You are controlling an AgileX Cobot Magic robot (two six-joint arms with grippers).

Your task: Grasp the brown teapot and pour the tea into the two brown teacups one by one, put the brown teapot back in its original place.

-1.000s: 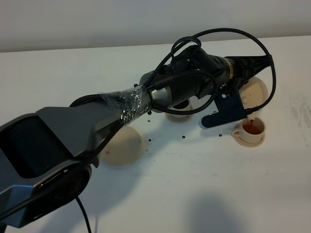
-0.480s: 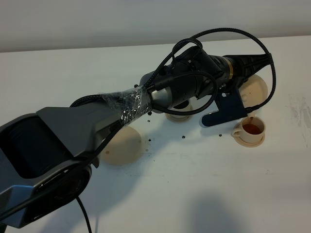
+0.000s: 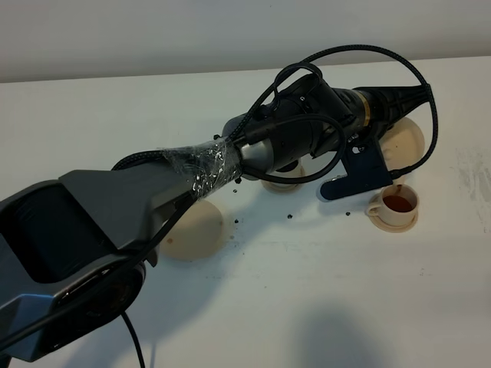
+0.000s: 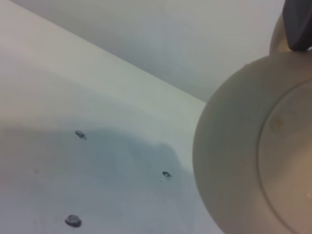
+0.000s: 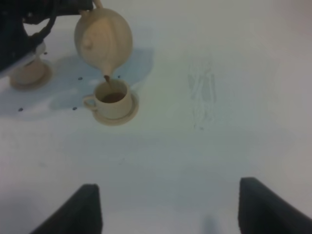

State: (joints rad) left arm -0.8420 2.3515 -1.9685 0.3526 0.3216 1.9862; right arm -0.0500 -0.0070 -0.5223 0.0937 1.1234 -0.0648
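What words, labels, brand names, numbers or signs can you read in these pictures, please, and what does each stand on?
None can be read in any view.
The brown teapot, the filled teacup and the tan saucer disc are plain.
The dark specks on the table are specks only, not letters.

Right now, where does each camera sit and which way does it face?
Exterior high: mounted high, looking down on table; left arm fills it.
Left wrist: close on teapot; one dark finger shows.
Right wrist: faces teapot tilted over cup; open right gripper shows.
Shared: teapot in all three; cup in exterior and right wrist.
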